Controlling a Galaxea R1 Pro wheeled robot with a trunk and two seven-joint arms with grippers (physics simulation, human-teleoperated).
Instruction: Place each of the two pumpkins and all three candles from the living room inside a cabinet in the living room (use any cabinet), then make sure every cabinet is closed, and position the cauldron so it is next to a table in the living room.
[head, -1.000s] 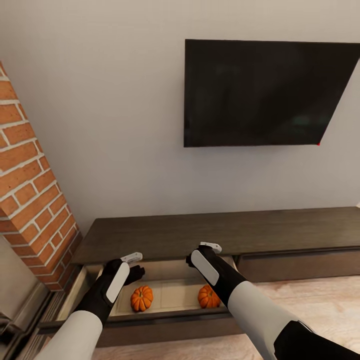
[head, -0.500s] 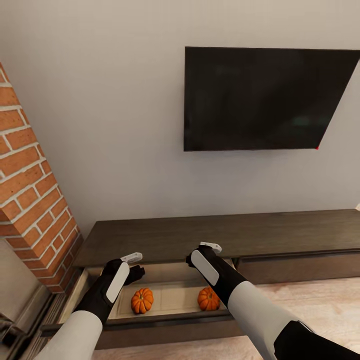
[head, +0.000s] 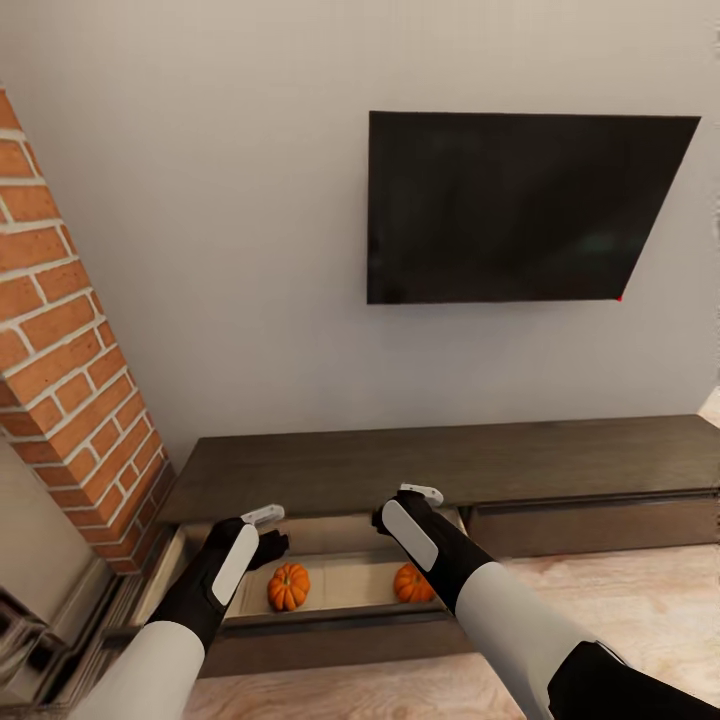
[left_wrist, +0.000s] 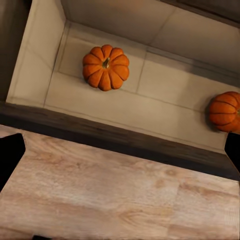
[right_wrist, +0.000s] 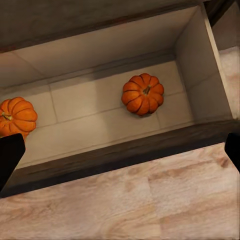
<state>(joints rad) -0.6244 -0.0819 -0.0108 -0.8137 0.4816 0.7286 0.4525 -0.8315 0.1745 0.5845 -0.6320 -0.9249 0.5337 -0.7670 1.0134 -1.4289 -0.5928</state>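
Two pumpkins, the left one (head: 289, 586) and the right one (head: 410, 583), lay well apart on the pale floor of the open drawer (head: 340, 583) at the left end of the cabinet (head: 430, 465). The left wrist view showed the left pumpkin (left_wrist: 105, 67) upright, stem up, near one drawer corner, with the right one (left_wrist: 226, 111) cut by the frame edge; the right wrist view showed the right pumpkin (right_wrist: 143, 94) clear of the walls. No candle lay in the drawer.

Risks, as a judgement: the drawer stood pulled out over the floor (head: 620, 610), and shutting it at this stage would leave the three candles outside. A hard push on the front could set the round pumpkins rolling against the walls. Both forearms hung just above the drawer front, so a lowering or forward drive of the base could strike it.

Pose: both arms reached forward and down, side by side, over the drawer. The left gripper (head: 262, 532) hovered over the drawer's left part, above and in front of the left pumpkin; the right gripper (head: 408, 505) hovered over its right part, its forearm partly covering the right pumpkin. Each wrist view showed dark fingertips (left_wrist: 11, 152) (right_wrist: 10, 150) at opposite frame edges, so both sets of fingers stood spread wide with nothing between them. A dark television (head: 520, 205) hung on the wall above, and a brick column (head: 60, 350) stood to the left.
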